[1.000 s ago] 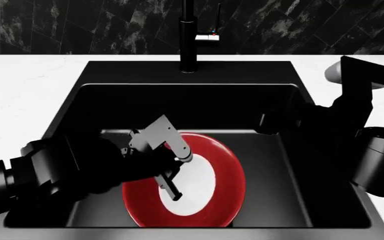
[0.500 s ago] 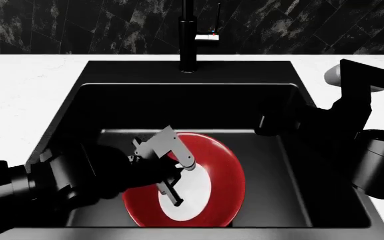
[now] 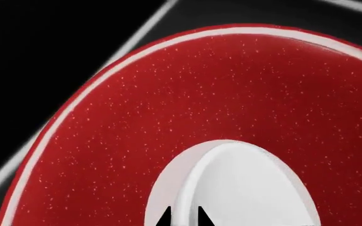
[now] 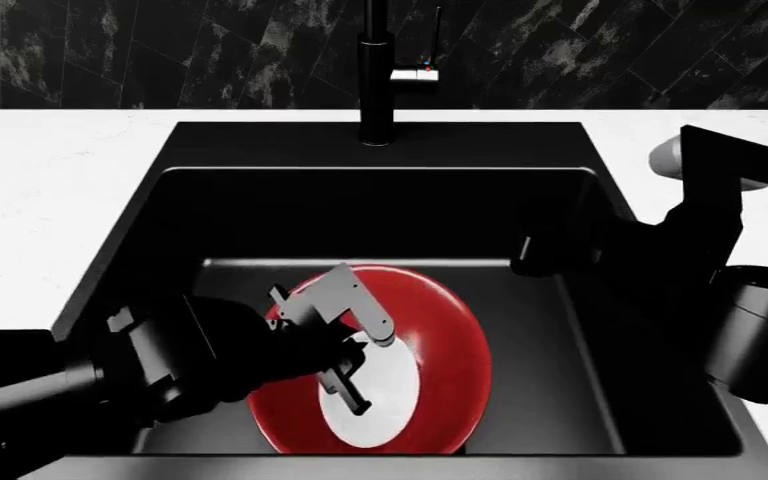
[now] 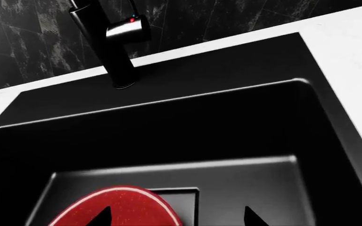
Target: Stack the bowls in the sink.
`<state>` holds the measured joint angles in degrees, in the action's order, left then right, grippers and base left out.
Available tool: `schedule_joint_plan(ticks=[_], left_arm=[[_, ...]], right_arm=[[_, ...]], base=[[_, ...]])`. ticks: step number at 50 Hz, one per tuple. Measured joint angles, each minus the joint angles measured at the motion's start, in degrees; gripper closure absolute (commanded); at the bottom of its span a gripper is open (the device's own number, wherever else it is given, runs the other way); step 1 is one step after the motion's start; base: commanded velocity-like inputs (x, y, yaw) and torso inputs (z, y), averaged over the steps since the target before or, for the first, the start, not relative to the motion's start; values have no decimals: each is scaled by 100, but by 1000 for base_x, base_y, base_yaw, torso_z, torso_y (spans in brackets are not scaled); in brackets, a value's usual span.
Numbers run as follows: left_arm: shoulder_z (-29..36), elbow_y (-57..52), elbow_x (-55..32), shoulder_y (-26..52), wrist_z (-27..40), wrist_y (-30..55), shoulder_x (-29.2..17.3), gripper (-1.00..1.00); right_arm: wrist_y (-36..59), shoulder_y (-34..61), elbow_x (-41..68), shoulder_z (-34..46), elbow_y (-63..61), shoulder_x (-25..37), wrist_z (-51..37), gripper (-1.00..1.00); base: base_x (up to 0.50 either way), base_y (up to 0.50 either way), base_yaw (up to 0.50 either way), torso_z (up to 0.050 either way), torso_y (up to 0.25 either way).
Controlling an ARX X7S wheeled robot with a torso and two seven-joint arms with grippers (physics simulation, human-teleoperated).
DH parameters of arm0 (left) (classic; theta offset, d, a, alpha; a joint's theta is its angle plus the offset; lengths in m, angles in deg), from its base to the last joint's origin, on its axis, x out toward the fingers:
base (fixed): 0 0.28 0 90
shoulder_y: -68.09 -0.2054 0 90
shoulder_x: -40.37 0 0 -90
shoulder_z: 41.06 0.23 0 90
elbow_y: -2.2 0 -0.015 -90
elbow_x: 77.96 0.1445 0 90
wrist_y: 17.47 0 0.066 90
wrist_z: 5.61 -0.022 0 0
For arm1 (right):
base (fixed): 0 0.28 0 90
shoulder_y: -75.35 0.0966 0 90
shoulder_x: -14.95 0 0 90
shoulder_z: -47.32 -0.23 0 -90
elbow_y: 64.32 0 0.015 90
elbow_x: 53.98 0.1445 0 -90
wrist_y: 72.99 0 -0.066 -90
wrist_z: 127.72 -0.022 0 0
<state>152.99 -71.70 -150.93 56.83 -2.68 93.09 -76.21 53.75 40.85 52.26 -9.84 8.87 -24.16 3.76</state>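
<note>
The red speckled bowl [image 4: 444,340] sits on the floor of the black sink [image 4: 291,215]. The small white bowl [image 4: 387,405] is inside it, near the centre. My left gripper [image 4: 352,388] reaches into the red bowl [image 3: 187,89] from the left. Its two black tips [image 3: 184,217] pinch the rim of the white bowl [image 3: 250,188], so it is shut on that bowl. My right gripper [image 5: 177,219] hangs open above the sink's right half, holding nothing, and its dark shape [image 4: 544,250] is hard to make out against the basin. The red bowl's edge [image 5: 118,207] shows below it.
A black faucet [image 4: 377,70] stands behind the basin at the middle. White marble-look counter [image 4: 51,190] surrounds the sink. A rectangular drain [image 5: 179,202] lies in the floor beside the red bowl. My right arm's bulky links [image 4: 744,320] hang over the sink's right rim.
My left arm has drawn back toward the near left and sunk lower, carrying the white bowl deeper into the red bowl. The right arm has barely moved.
</note>
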Motion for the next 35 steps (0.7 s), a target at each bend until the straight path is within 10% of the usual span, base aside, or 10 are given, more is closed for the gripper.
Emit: schedule_joint_plan(ticks=[4,5,35], left_arm=[[-15,106,-11,-29,3,-14,48,100],[-18,132,-12,-37,6,-18,60,-100],[-39,289,155,-135,127,-34,132,-100]], right_arm=[[-5,-10,-10,2,6,-3,15,-100],[-6,-13,-13,3,9,-5,19,-100],[-32,-65,-22,10,-1,-7,40,-100]], base=[[0,0,0,0,0],[0,0,0,0,0],[0,0,0,0,0]])
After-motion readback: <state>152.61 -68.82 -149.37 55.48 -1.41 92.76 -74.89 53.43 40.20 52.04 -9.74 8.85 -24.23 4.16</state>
